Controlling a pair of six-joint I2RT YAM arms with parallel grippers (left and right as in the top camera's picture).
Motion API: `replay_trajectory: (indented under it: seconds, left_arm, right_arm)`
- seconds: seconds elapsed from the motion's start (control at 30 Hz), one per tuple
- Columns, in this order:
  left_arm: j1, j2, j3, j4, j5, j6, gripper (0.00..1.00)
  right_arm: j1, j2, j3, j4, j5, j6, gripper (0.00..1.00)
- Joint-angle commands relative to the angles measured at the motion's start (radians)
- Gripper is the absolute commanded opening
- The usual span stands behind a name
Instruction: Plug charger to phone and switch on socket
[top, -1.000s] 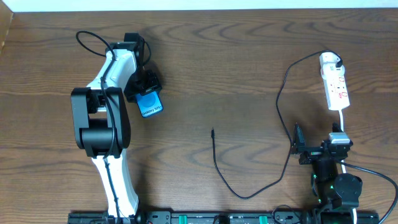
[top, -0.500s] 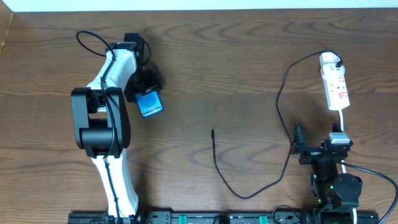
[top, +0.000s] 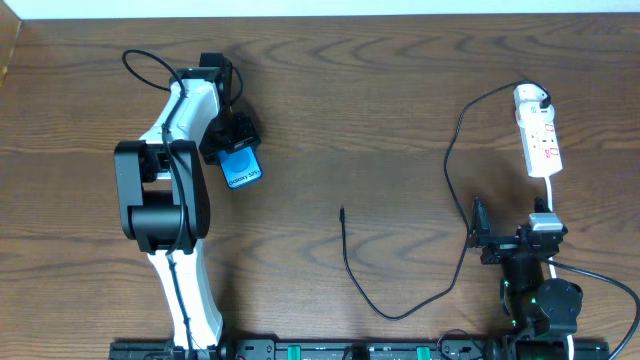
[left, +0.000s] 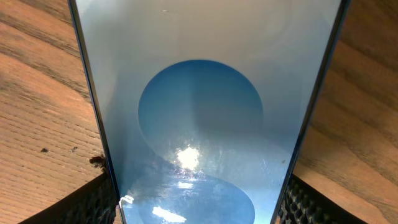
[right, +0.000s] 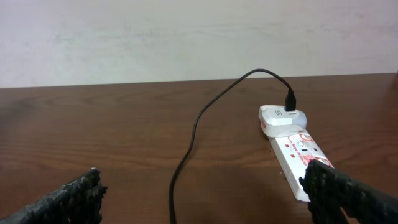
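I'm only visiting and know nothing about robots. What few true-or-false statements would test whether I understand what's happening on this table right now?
1. The charger is plugged into the phone. False: its tip lies loose on the table, well apart from the phone.
2. The left pincer has a finger against each long edge of the phone. True.
3. The right pincer grips the cable. False: it is wide open with nothing between its fingers.
4. The charger's far end goes into the white plug at the end of the socket. True.
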Motion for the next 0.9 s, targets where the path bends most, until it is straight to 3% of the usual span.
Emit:
replay_trajectory:
  seconds: [0.0,0.87]
  left_arm:
    - [0.003,0.029,-0.037,-0.012,-0.023,0.002,0.07]
    - [0.003,-0.047,-0.034,-0.016,-0.023,0.002,0.07]
  right_arm:
    - [0.019,-0.006,-0.001,-0.003,-0.006,-0.011,0.99]
    - [0.019,-0.006,-0.001,-0.003,-0.006,-0.011,0.99]
